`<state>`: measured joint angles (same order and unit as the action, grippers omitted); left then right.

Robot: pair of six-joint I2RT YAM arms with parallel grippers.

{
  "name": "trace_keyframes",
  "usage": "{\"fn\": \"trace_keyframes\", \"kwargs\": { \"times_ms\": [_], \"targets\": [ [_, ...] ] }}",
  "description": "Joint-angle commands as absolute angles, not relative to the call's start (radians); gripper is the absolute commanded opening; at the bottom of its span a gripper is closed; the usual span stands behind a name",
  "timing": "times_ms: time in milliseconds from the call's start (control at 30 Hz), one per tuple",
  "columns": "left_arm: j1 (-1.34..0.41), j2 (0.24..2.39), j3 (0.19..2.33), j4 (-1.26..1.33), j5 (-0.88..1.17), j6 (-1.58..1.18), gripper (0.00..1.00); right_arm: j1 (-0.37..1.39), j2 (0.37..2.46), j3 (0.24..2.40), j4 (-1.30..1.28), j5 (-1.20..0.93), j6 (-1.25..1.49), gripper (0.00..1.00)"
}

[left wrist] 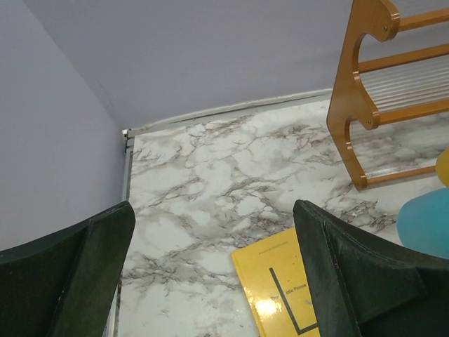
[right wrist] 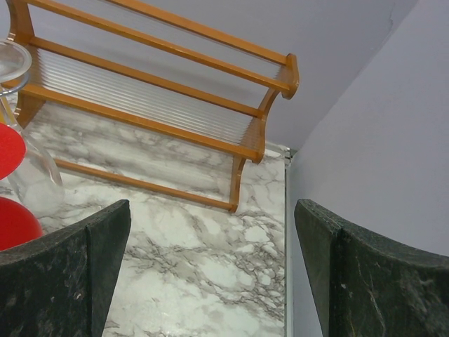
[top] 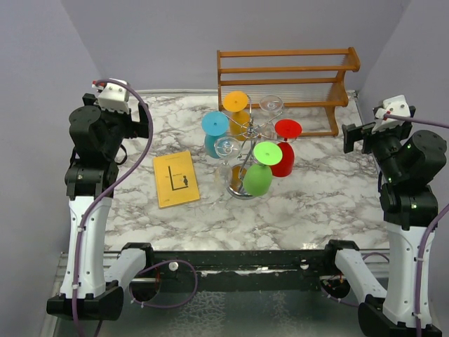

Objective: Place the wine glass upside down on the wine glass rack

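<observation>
Glasses [top: 258, 180] all hang bowl-down, feet caught in wine glass rack [top: 247, 137] loops on table [top: 316, 203], so job looks done; left claw [left wrist: 212, 232] and right claw [right wrist: 212, 232] gape empty, well aside to avoid knocks.

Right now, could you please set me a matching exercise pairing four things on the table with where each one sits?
Things:
1. book
2. shelf
3. red glass
4. blue glass

Places:
A. hanging on the rack's right side
B. by the back wall
C. lying flat, left of the rack
D. hanging on the rack's left side

Pairs: 1-C, 2-B, 3-A, 4-D
</observation>
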<state>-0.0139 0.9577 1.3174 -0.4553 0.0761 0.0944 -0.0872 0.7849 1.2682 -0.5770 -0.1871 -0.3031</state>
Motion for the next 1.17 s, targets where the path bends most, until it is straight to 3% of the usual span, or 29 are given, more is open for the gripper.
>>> {"fn": "trace_keyframes", "kwargs": {
  "times_ms": [0, 1133],
  "targets": [
    [-0.003, 0.962, 1.349, -0.485, 0.081, 0.079, 0.99, -0.093, 0.796, 1.287, -0.593, -0.178, -0.295, 1.0],
    [0.02, 0.953, 1.367, -0.516, 0.159, 0.07, 0.99, -0.132, 0.784, 1.261, -0.603, -0.195, -0.264, 1.0]
  ]
}}
